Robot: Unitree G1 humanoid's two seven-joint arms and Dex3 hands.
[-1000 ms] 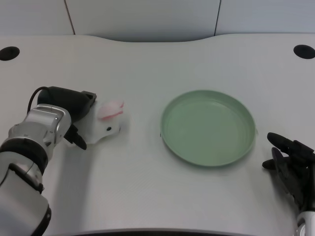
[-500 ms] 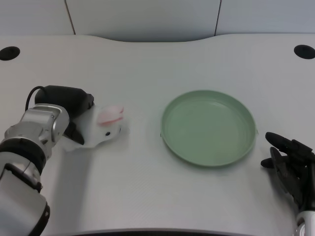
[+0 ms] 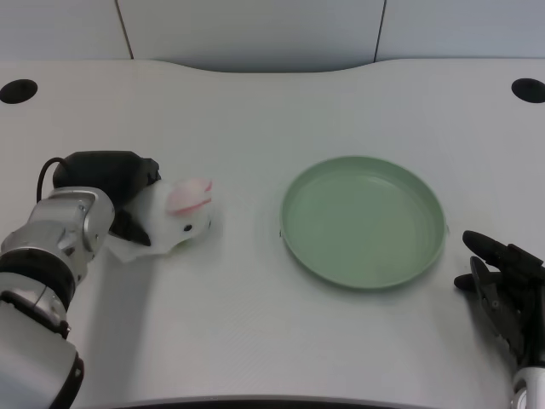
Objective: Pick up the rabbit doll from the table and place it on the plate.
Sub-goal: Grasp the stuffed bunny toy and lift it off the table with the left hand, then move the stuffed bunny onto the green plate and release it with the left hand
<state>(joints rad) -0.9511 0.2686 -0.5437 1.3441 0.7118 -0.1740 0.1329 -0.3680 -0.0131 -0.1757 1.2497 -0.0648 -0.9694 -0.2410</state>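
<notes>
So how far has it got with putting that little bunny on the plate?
Early days. The robot's black left hand is against the white rabbit doll with pink ears, which lies on the white table; whether it grips it is unclear. The round green plate holds nothing. Lifting, carrying across and setting down remain.

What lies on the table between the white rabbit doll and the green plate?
Nothing: in the head view, only bare white table separates the white rabbit doll with pink ears from the round green plate.
</notes>
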